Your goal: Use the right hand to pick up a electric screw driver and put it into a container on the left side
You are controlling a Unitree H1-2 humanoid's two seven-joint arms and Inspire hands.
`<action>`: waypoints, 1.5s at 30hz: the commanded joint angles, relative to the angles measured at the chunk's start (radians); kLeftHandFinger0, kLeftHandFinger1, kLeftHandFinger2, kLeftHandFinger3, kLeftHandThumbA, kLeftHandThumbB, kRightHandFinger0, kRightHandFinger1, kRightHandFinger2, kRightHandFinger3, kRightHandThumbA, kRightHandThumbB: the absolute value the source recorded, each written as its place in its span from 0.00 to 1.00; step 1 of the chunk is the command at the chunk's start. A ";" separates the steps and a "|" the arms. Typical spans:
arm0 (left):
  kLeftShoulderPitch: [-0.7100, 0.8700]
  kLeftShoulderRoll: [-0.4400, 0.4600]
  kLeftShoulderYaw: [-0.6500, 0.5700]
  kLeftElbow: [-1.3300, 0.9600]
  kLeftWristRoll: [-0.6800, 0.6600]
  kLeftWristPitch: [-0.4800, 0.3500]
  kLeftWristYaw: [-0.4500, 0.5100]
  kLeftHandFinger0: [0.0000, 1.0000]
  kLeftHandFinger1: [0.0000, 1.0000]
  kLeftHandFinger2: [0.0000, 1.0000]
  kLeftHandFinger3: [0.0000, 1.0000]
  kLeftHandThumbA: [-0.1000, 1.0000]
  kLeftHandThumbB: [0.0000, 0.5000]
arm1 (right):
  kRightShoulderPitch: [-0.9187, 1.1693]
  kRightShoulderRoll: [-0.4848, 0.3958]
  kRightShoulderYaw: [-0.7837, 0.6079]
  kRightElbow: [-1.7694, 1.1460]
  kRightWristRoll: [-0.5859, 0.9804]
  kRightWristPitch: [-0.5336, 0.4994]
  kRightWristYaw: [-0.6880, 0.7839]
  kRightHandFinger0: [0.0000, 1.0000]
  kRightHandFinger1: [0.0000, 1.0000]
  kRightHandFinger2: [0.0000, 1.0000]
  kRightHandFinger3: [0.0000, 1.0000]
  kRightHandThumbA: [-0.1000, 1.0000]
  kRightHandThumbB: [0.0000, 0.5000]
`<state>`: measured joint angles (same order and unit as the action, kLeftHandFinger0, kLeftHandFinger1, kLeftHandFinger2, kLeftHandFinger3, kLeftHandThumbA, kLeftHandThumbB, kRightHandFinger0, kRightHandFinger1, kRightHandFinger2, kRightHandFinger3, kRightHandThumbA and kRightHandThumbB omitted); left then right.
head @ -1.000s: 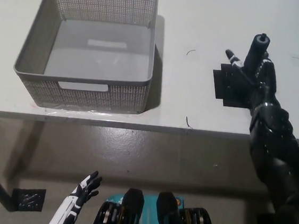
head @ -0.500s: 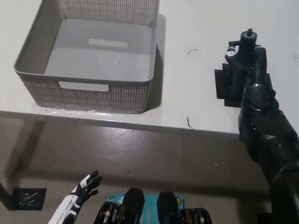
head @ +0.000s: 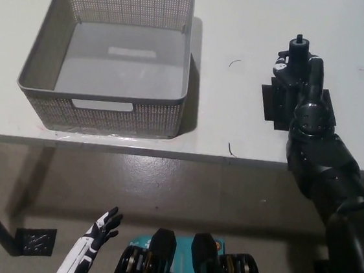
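Gripping the electric screwdriver [head: 297, 55] at upper right, the right robot hand [head: 300, 76] holds it upright above a black mat [head: 273, 107]; the left robot hand [head: 102, 227] rests released at lower left.

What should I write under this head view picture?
Black right hand grips the screwdriver above the table, right of the empty basket.
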<state>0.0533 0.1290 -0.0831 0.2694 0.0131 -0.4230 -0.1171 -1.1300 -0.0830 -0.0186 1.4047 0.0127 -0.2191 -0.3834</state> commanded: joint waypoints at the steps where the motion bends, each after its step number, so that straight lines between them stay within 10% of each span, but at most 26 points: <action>1: 0.004 0.010 0.005 -0.021 0.006 -0.039 -0.003 1.00 1.00 1.00 1.00 1.00 0.55 | -0.044 0.003 -0.014 -0.029 -0.001 -0.075 -0.051 0.00 0.04 0.37 0.22 0.04 0.33; 2: 0.001 0.009 0.005 -0.020 0.004 -0.034 -0.004 1.00 1.00 1.00 1.00 1.00 0.56 | -0.058 0.007 -0.017 -0.043 0.000 -0.092 -0.052 0.00 0.00 0.26 0.03 0.00 0.31; 4: -0.001 0.011 0.007 -0.020 0.002 -0.033 -0.004 1.00 1.00 1.00 1.00 1.00 0.56 | -0.074 0.012 -0.017 -0.063 -0.002 -0.104 -0.047 0.00 0.00 0.26 0.01 0.00 0.25; 8: -0.002 0.009 0.007 -0.015 0.001 -0.037 -0.004 1.00 1.00 1.00 1.00 1.00 0.55 | -0.099 0.024 0.013 -0.151 -0.046 -0.113 -0.072 0.00 0.05 0.44 0.43 0.00 0.23; 15: 0.008 0.006 0.006 -0.012 0.011 -0.036 0.003 1.00 1.00 1.00 1.00 1.00 0.55 | -0.100 0.056 0.031 -0.298 -0.079 -0.085 -0.089 0.00 0.14 0.50 0.37 0.00 0.26; 24: 0.022 0.008 0.004 -0.019 -0.003 -0.023 -0.009 1.00 1.00 1.00 1.00 1.00 0.60 | -0.100 0.124 0.039 -0.507 -0.088 0.032 -0.049 0.00 0.15 0.56 0.57 0.00 0.19; 29: 0.036 0.012 0.000 -0.020 0.014 -0.025 -0.005 1.00 1.00 1.00 1.00 1.00 0.61 | -0.130 0.181 0.053 -0.561 -0.106 0.080 -0.063 0.00 0.15 0.57 0.58 0.00 0.20; 33: 0.044 0.008 -0.006 -0.020 0.021 -0.027 -0.005 1.00 1.00 1.00 1.00 1.00 0.56 | -0.168 0.233 0.063 -0.565 -0.110 0.091 -0.065 0.00 0.00 0.32 0.43 0.00 0.18; 45: 0.070 0.008 -0.025 -0.015 0.044 -0.032 -0.010 1.00 1.00 1.00 1.00 1.00 0.62 | -0.205 0.393 0.076 -0.569 -0.132 0.110 -0.104 0.00 0.00 0.32 0.38 0.00 0.22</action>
<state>0.1104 0.1293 -0.0972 0.2720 0.0401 -0.4228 -0.1172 -1.2479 0.2703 0.0501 0.8761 -0.0882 -0.1022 -0.4529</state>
